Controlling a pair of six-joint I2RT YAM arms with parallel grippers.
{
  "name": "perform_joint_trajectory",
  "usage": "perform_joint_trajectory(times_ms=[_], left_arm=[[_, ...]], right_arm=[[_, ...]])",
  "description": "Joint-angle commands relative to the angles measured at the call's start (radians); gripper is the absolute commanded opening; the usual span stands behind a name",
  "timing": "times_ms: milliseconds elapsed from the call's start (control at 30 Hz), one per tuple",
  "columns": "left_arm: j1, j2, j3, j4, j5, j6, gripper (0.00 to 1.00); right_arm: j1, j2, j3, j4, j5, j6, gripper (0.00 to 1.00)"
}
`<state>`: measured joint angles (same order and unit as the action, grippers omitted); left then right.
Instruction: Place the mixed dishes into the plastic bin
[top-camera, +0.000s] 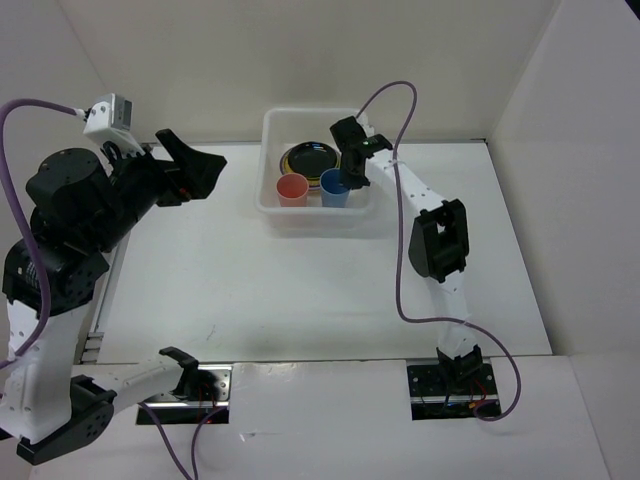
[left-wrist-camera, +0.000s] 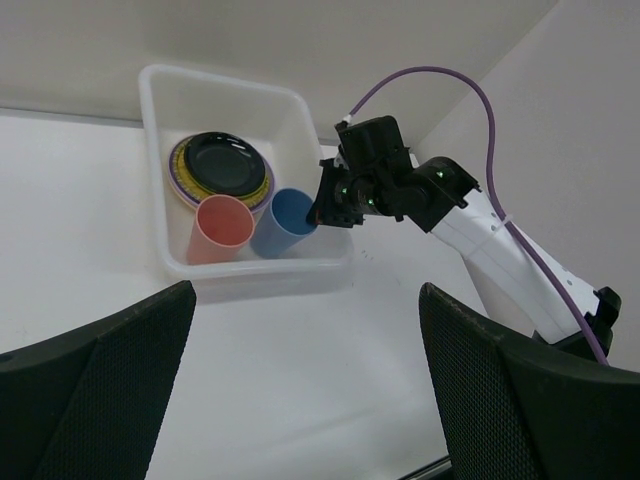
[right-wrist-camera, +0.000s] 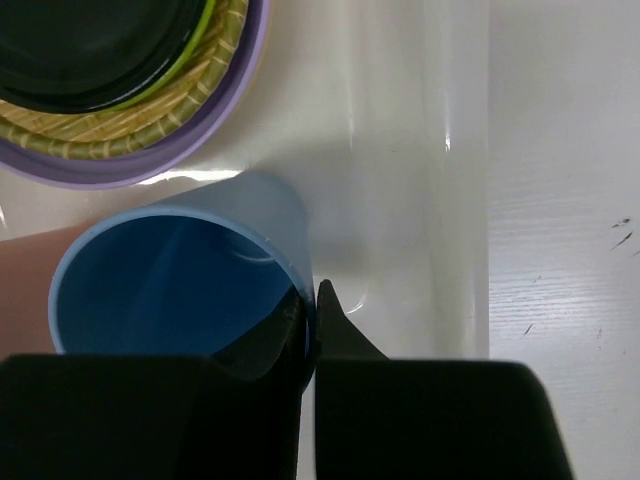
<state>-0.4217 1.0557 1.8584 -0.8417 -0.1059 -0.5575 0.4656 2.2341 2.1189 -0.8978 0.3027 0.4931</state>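
Observation:
The plastic bin (top-camera: 275, 205) stands at the back of the table. In it lies a stack of plates (top-camera: 310, 157) with the black plate on top, over lime green, woven tan and lilac rims (right-wrist-camera: 130, 150). The red cup (top-camera: 292, 188) and the blue cup (top-camera: 334, 187) stand upright at the bin's near side. My right gripper (top-camera: 352, 176) is shut on the blue cup's rim (right-wrist-camera: 311, 300), one finger inside, one outside. My left gripper (top-camera: 205, 168) is open and empty, held high left of the bin. The bin also shows in the left wrist view (left-wrist-camera: 260, 275).
White walls enclose the table at the back and sides. The right arm (top-camera: 435, 240) stretches from the near edge up to the bin, with a purple cable (top-camera: 400, 270) looping beside it. The arm bases sit at the near edge.

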Motion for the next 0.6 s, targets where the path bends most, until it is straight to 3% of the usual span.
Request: perform_joint_trajectory(times_ms=[0,133,367,500,567], left_arm=[[0.0,-0.013,0.007,0.053,0.008,-0.009,0.98],[0.0,-0.003,0.007,0.053,0.008,-0.009,0.98],[0.0,0.006,0.016,0.044,0.017,0.001,0.98],[0.0,0.006,0.016,0.044,0.028,0.001,0.98],[0.0,0.006,0.016,0.053,0.037,0.001,0.98]], right_arm=[[-0.004,0.018,0.046,0.039,0.001,-0.011,0.0],[-0.004,0.018,0.075,0.028,0.001,-0.011,0.08],[-0.004,-0.005,0.209,-0.073,0.001,-0.011,0.39],[-0.004,0.018,0.502,-0.276,0.027,-0.011,0.67],[0.008,0.103,0.869,-0.405,0.048,-0.027,0.82]])
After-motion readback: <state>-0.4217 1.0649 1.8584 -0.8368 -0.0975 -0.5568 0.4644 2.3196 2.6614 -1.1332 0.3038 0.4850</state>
